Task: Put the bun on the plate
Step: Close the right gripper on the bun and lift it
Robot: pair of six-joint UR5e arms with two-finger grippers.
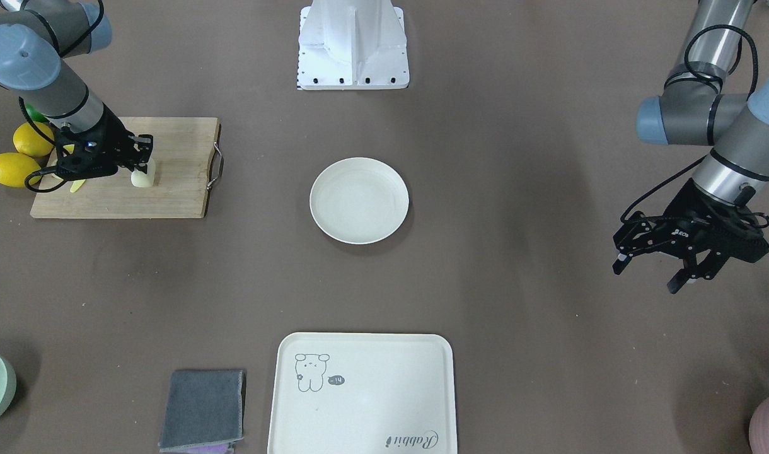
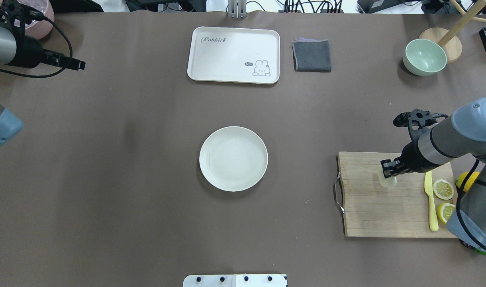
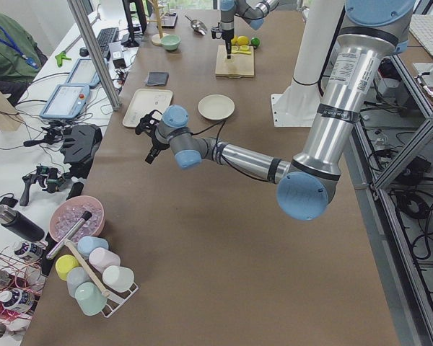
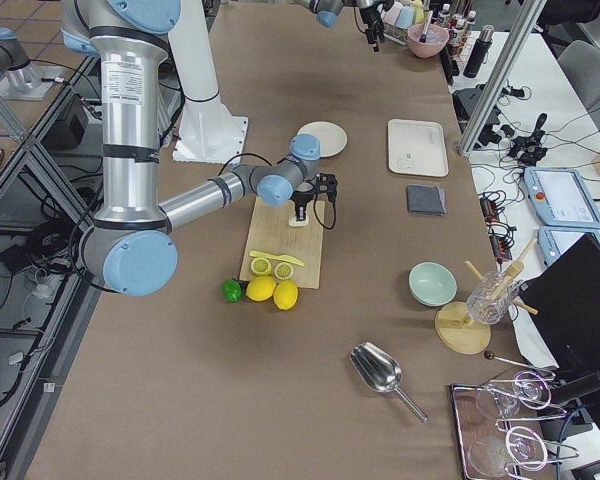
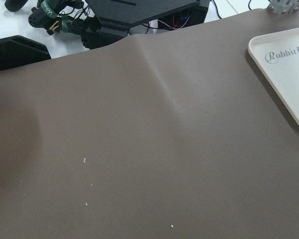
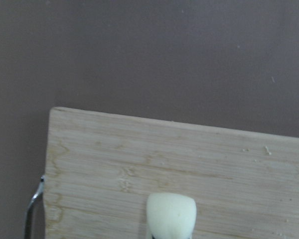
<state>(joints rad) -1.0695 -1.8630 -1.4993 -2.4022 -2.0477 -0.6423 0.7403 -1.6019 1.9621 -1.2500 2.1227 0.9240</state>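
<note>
The pale cream bun (image 1: 143, 177) (image 2: 387, 181) stands upright on a wooden cutting board (image 1: 176, 183) (image 2: 370, 207). My right gripper (image 1: 142, 159) (image 2: 388, 169) reaches down over the bun and is shut on its upper part; in the right wrist view the bun (image 6: 171, 214) fills the bottom centre. The round off-white plate (image 1: 359, 200) (image 2: 233, 158) lies bare at the table's middle, well apart from the board. My left gripper (image 1: 646, 277) hovers open over bare table at the other side, holding nothing.
Lemon slices (image 2: 443, 189), a yellow knife (image 2: 430, 203) and whole lemons (image 1: 12, 169) sit at the board's outer end. A rabbit tray (image 2: 233, 55), grey cloth (image 2: 312, 56) and green bowl (image 2: 424, 57) line the far edge. The robot base (image 1: 353, 44) stands behind the plate.
</note>
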